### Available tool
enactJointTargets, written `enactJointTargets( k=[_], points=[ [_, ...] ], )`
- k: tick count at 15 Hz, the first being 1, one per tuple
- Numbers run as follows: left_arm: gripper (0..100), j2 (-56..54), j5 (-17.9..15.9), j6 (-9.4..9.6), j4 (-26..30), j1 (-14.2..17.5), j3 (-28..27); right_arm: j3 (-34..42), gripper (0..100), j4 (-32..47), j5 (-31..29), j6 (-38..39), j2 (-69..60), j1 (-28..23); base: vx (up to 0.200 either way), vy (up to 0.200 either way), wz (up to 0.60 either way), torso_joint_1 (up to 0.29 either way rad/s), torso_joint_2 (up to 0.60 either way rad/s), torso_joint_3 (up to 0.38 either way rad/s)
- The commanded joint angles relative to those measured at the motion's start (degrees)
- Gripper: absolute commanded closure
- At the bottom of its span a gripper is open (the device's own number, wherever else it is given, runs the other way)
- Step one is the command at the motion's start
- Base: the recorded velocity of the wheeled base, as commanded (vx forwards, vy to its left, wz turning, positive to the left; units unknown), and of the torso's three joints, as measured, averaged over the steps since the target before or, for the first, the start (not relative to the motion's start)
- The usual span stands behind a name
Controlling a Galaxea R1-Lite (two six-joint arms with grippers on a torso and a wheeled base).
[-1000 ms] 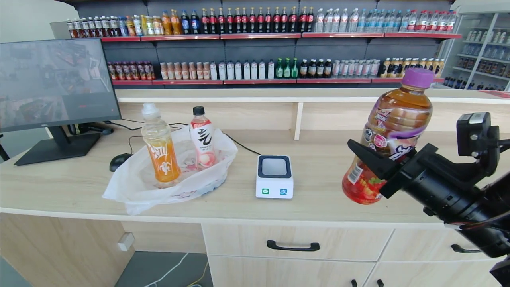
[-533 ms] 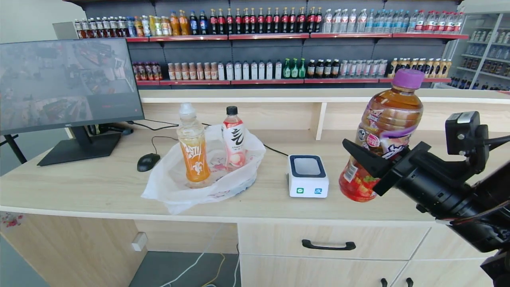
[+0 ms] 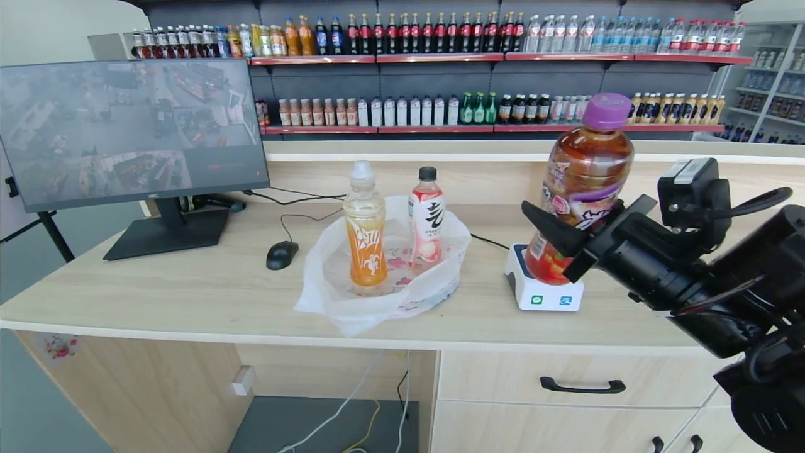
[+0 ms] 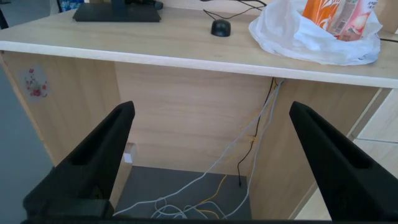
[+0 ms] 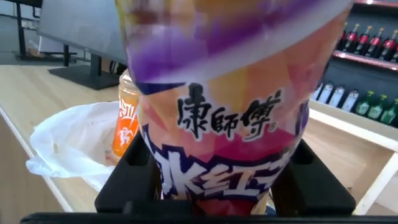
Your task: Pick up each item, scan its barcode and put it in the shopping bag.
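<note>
Tea bottle with a purple cap (image 3: 582, 182), pinched upright in the right gripper (image 3: 582, 238), seemingly just over the scanner (image 3: 544, 297).
Its base hangs near the scanner window, probably so the barcode can be read. Left of the scanner, the shopping bag (image 3: 352, 308) lies open on the counter (image 3: 188, 296), an orange bottle (image 3: 366, 245) and a pink bottle (image 3: 426, 220) standing inside, with room toward its right rim. The left gripper (image 4: 211, 162) hangs low before the counter's near edge, fingers spread, empty.
</note>
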Motion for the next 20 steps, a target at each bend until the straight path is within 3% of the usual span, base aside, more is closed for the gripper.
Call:
enactJointTargets(
  k=[1,7,13,20],
  points=[
    [0,0.0,0.0,0.03,0.0,0.0,0.0,-4.8,100,0.0,0.1,-5.5,5.2,0.0,0.000,0.000,0.00,0.000,0.00,0.000],
    [0,0.0,0.0,0.30,0.0,0.0,0.0,-6.8,100,0.0,1.5,-27.9,10.9,-0.1,0.000,0.000,0.00,0.000,0.00,0.000],
    [0,0.0,0.0,0.30,0.0,0.0,0.0,-6.0,100,0.0,13.2,-43.3,14.4,-7.5,0.000,0.000,0.00,0.000,0.00,0.000],
    [0,0.0,0.0,0.30,0.0,0.0,0.0,-5.9,100,0.0,23.4,-54.6,16.8,-14.4,0.000,0.000,0.00,0.000,0.00,0.000]
  ],
)
